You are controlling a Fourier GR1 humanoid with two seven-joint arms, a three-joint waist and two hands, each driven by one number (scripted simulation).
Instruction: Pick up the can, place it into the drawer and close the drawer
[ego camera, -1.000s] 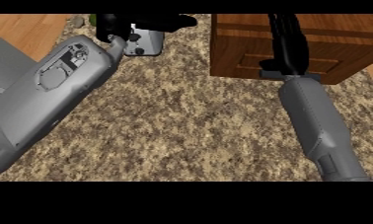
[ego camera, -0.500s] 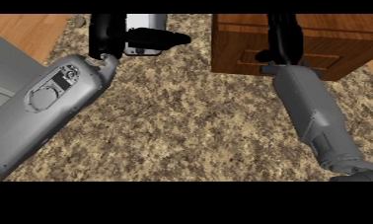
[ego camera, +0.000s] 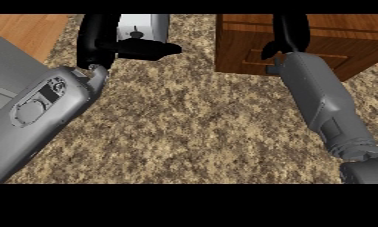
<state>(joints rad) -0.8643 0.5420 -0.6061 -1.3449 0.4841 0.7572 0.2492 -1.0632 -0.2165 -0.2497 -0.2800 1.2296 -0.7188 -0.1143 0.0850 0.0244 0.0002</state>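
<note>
A silver can [ego camera: 139,25] shows at the upper left of the head view, cut off by the view's top edge. My left hand [ego camera: 97,41] is close to it, not holding it, dark fingers down its left side and the thumb [ego camera: 151,49] crossing beneath it. At the upper right stands the wooden drawer unit [ego camera: 244,41]. My right hand [ego camera: 289,31] lies over its front, open, with fingers running straight up out of view and the thumb near the drawer's handle groove. The drawer's inside is hidden.
The speckled brown counter top [ego camera: 192,116] fills the middle. A strip of wood floor [ego camera: 29,31] shows at the far left. Both grey forearms [ego camera: 44,111] [ego camera: 325,106] come in from the lower corners.
The left hand has moved down and to the left in the view, while the can has stayed in place. The left forearm has dropped toward the lower left. The right arm has shifted only slightly.
</note>
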